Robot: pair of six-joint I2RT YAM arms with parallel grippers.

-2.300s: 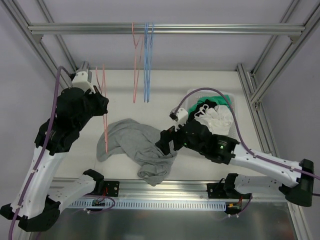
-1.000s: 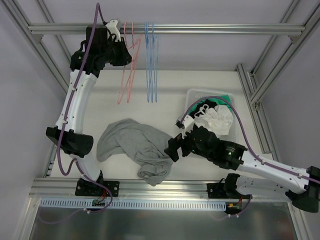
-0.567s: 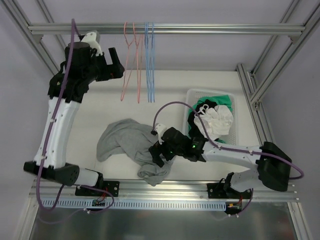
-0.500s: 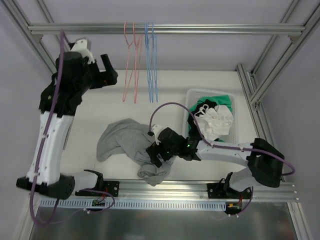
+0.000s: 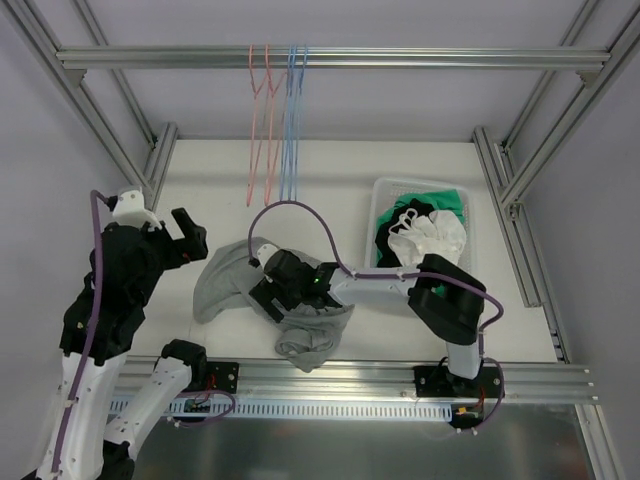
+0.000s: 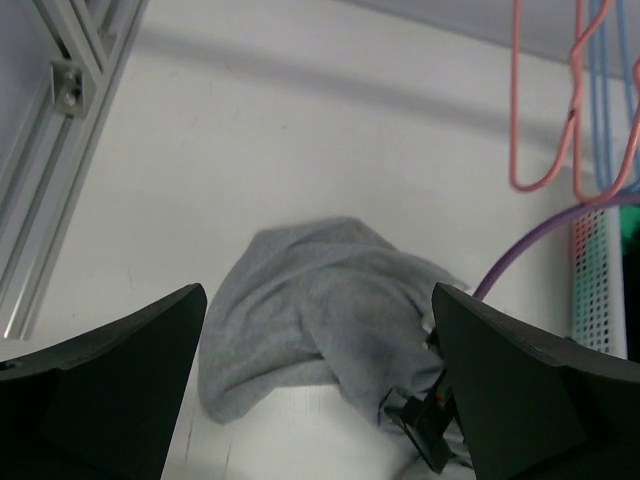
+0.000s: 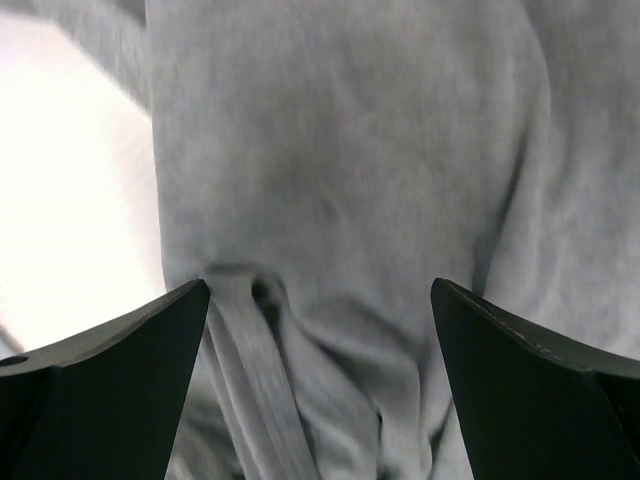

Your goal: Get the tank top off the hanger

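Tank top (image 5: 225,285) heaped on the desk (image 5: 420,170), clear of the hangers (image 5: 262,130); right end effector (image 5: 265,296), jaws apart, over the cloth, left end effector (image 5: 190,238) apart beside it; pick-up still under way, right jaws starting to close

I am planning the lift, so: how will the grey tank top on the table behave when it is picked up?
Probably floppy: the grey tank top lies crumpled in soft folds, so it should sag and drape from any pinch. Likely light, as the cloth looks thin. It may bunch rather than slide if pushed.
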